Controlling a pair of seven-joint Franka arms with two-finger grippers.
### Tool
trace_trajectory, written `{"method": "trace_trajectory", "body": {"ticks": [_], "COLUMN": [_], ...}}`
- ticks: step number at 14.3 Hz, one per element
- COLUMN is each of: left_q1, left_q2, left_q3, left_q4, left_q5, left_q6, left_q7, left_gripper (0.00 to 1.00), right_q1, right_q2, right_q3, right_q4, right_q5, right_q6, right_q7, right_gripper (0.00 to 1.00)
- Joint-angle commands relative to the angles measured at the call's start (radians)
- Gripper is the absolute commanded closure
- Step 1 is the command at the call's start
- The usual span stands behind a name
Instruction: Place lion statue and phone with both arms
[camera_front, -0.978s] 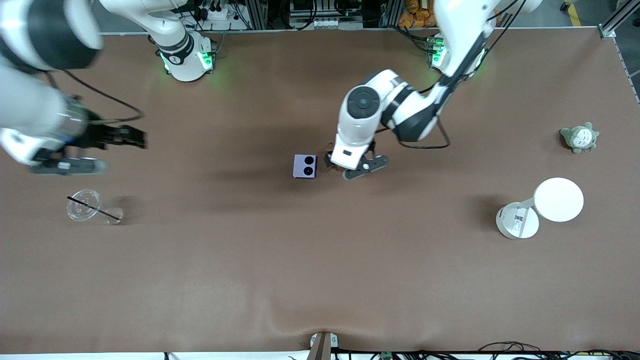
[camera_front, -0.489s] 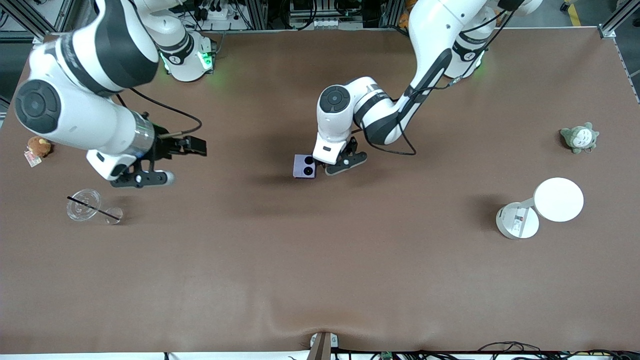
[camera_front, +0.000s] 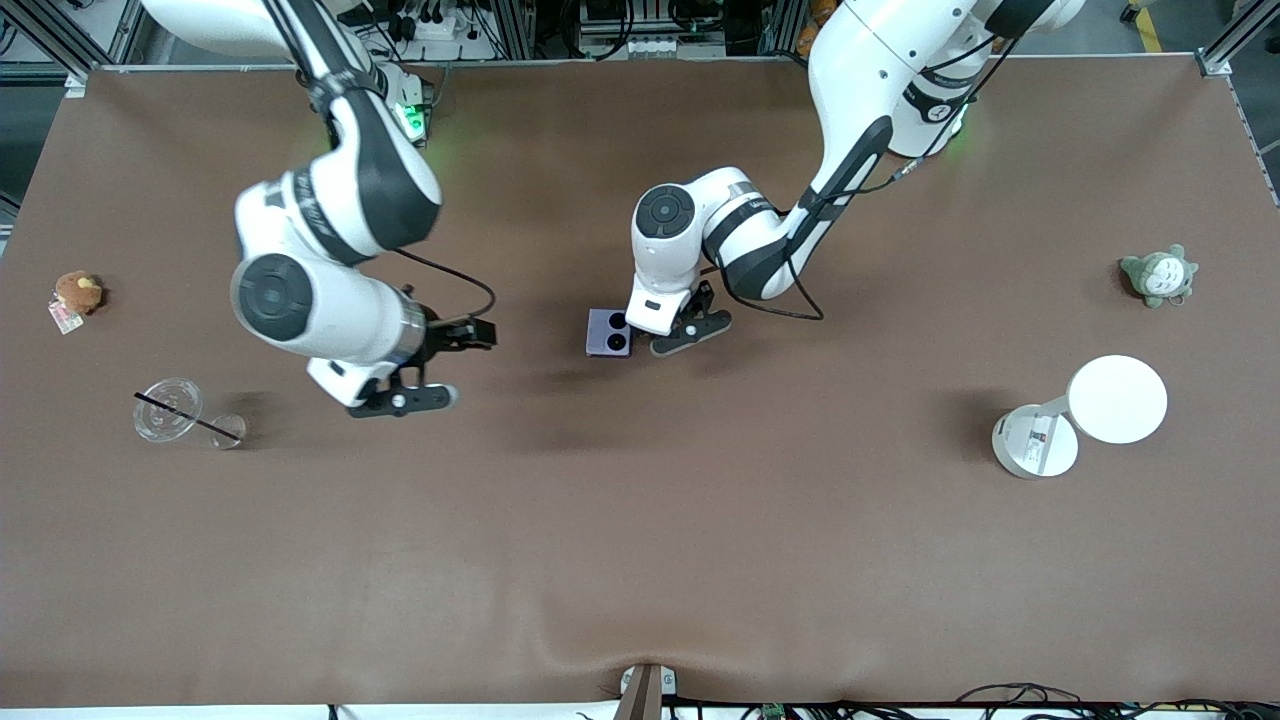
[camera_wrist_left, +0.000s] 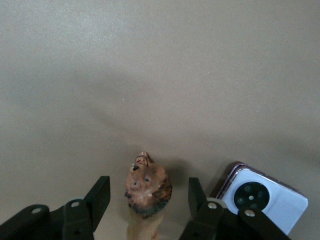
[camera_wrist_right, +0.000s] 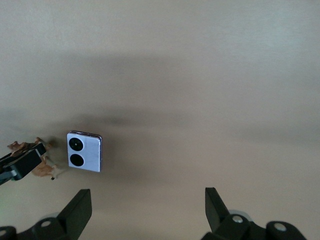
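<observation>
Two things sit side by side in the middle of the table: the lion statue (camera_wrist_left: 146, 192) and the phone (camera_front: 609, 333), which lies toward the right arm's end. The left gripper (camera_wrist_left: 149, 199) is open around the lion, not squeezing yet. One finger is very close to the phone and could bump it. The right gripper (camera_front: 418, 375) hangs wide open and empty over bare table, well apart from the phone. From the front, the left arm hides the lion.

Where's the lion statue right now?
The small reddish-brown lion statue sits mid-table between the left gripper's open jaws, beside the pale lavender flip phone.
</observation>
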Motion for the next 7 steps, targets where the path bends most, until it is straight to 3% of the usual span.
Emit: {"method": "trace_trajectory", "body": {"ticks": [1,7], "left_q1": [-0.010,-0.010], "left_q2": [0.023,0.033], "left_q3": [0.005,0.005], "left_q4": [0.028,0.033], "left_q5": [0.042,0.042], "left_q6": [0.015,0.021], "left_q7": [-0.032,-0.032], "left_gripper": [0.30,0.40], "right_q1": [0.071,0.138], "right_q2": [-0.020,-0.014], "right_q3": [-0.012,-0.010], "right_q4": [-0.080,-0.229], "right_q5": [-0.010,-0.007], "right_q6": [0.097,0.295], "right_q7": [0.085,0.197], "right_gripper": [0.00,0.00]}}
